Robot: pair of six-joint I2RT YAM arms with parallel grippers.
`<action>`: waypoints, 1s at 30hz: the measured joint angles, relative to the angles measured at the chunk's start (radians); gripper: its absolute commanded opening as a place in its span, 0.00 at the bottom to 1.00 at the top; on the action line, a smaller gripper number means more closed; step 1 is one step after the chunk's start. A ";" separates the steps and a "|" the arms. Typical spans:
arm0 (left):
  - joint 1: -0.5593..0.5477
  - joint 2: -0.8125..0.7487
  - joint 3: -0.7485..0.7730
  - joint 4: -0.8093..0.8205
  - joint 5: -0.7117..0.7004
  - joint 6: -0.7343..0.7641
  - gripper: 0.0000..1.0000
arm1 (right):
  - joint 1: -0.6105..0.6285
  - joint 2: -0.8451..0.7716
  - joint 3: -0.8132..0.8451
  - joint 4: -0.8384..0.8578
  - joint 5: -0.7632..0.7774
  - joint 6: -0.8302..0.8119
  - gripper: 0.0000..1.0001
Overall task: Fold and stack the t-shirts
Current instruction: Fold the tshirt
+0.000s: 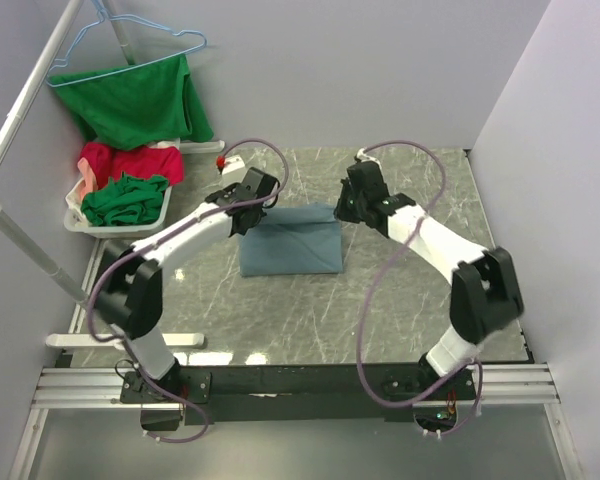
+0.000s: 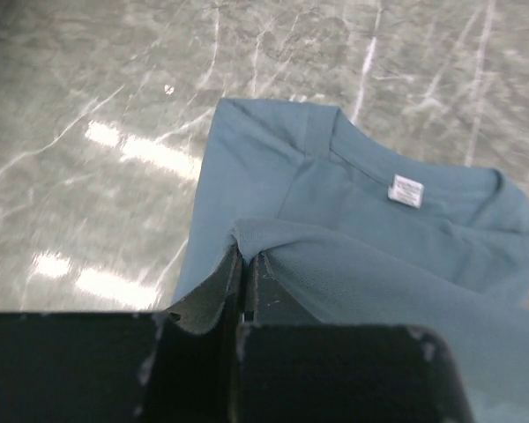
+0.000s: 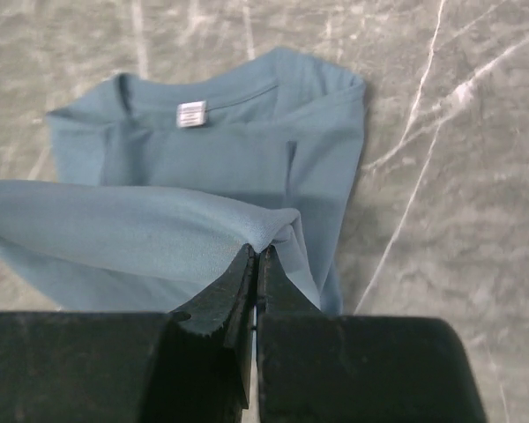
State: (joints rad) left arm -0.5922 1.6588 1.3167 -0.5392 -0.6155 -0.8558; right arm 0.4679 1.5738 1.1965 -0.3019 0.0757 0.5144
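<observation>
Both far corners of the soft, fine-knit grey-blue t-shirt (image 1: 292, 240) are hidden beneath the wrists from above; it lies folded in the middle of the glossy, veined table (image 1: 400, 310). The left gripper (image 2: 244, 264) and right gripper (image 3: 257, 257) are each clamped on a raised cloth edge. Its white neck label (image 3: 191, 114) is too small to read.

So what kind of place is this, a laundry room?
More likely a robot lab booth made for laundry practice: plain pale walls box in a marble-look table, a left arm and a right arm are bolted at its edge, and a basket of t-shirts sits near a hanger.
</observation>
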 measured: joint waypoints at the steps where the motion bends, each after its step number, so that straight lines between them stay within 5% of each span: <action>1: 0.010 0.032 0.018 0.007 0.006 0.010 0.01 | -0.008 0.040 0.025 0.003 -0.006 -0.004 0.00; 10: 0.080 0.242 0.120 0.039 0.052 0.077 0.01 | -0.054 0.331 0.215 0.003 -0.064 -0.016 0.00; 12: 0.089 0.273 0.137 0.042 0.060 0.085 0.02 | -0.061 0.369 0.252 0.001 -0.074 -0.018 0.21; 14: 0.099 0.304 0.166 0.041 0.066 0.092 0.15 | -0.069 0.416 0.306 -0.013 -0.087 -0.022 0.60; 15: 0.105 0.322 0.183 0.040 0.067 0.097 0.36 | -0.073 0.436 0.332 -0.017 -0.091 -0.021 0.68; 17: 0.116 0.351 0.221 0.033 0.062 0.107 0.50 | -0.086 0.489 0.406 -0.033 -0.096 -0.032 0.77; 21: 0.148 0.385 0.293 0.034 0.004 0.080 0.62 | -0.127 0.562 0.540 -0.063 -0.103 -0.042 0.79; 30: 0.186 0.354 0.329 0.066 -0.082 0.066 0.63 | -0.196 0.531 0.554 -0.074 -0.105 -0.041 0.79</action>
State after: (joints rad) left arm -0.4061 2.0132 1.6455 -0.4732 -0.6975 -0.7898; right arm 0.2722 2.1048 1.7504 -0.3763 -0.0292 0.4732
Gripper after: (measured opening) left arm 0.625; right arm 0.786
